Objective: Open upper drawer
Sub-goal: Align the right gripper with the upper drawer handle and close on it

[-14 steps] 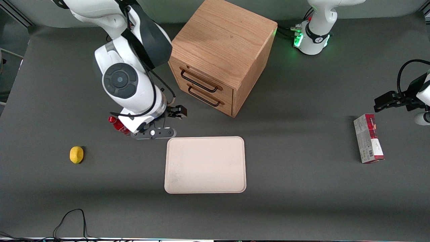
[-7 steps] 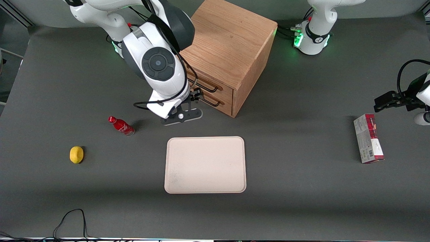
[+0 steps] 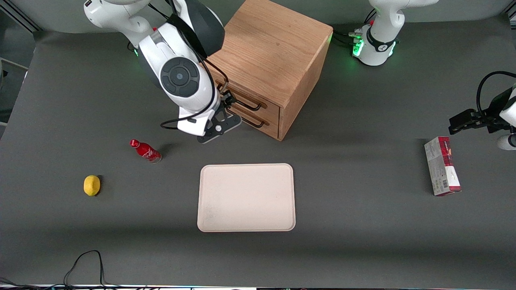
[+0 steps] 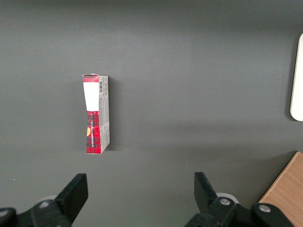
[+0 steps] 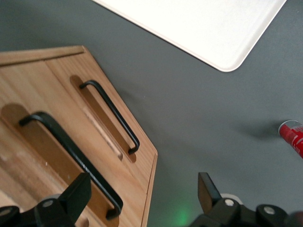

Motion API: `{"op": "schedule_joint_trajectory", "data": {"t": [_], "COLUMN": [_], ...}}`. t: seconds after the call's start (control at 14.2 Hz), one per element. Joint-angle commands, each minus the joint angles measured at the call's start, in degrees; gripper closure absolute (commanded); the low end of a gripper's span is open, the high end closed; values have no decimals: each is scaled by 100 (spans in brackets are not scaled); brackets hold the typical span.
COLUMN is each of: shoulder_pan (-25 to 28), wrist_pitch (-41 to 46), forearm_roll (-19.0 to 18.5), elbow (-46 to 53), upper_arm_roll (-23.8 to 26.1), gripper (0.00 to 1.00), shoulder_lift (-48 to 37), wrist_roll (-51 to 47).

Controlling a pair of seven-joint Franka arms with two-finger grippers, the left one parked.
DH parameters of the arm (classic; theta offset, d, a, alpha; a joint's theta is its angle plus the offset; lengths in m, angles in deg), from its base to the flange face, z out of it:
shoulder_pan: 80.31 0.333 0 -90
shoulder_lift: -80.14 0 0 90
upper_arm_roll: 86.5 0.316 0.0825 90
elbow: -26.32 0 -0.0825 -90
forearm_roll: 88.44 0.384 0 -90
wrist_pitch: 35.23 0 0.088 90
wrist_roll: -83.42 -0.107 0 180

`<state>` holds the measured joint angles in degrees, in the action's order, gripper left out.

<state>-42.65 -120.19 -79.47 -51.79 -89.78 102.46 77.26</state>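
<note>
The wooden cabinet (image 3: 270,44) stands near the back of the table with two drawers in its front. The upper drawer (image 3: 271,111) is closed, and part of its dark bar handle (image 3: 250,106) is hidden by my arm. My right gripper (image 3: 227,99) hovers right in front of the drawer fronts, level with the upper handle. In the right wrist view the gripper (image 5: 141,191) is open. One end of the upper drawer's handle (image 5: 71,153) lies between the fingers without touching them. The lower drawer's handle (image 5: 111,116) sits beside it, closer to the table.
A beige tray (image 3: 246,219) lies nearer the front camera than the cabinet. A red bottle (image 3: 145,151) and a yellow lemon (image 3: 92,185) sit toward the working arm's end. A red and white box (image 3: 441,165) lies toward the parked arm's end.
My arm swung from above the red bottle over to the cabinet front. Over the last half second the gripper edged closer to the upper handle and turned slightly.
</note>
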Motion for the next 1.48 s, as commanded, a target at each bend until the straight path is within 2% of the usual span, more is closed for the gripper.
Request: {"op": "schedule_joint_trajectory", "data": {"t": [0.0, 0.21, 0.28, 0.35, 0.63, 0.78, 1.06, 1.41], "shoulder_pan": [-4, -30, -66, -66, -48, -66, 4, 83], "wrist_pitch": [5, 241, 295, 286, 207, 146, -328, -408], "forearm_roll": [140, 166, 384, 551, 676, 913, 913, 913], "elbow": [-398, -442, -442, -451, -451, -460, -846, -995], "upper_arm_roll": [3, 3, -32, -59, -50, -68, -50, -50], "gripper": [0, 0, 0, 0, 0, 0, 0, 0], "shoulder_lift": [-255, -176, -159, -141, -71, 0, -26, -18], "wrist_roll": [561, 1615, 1879, 1873, 1759, 1742, 1601, 1504]}}
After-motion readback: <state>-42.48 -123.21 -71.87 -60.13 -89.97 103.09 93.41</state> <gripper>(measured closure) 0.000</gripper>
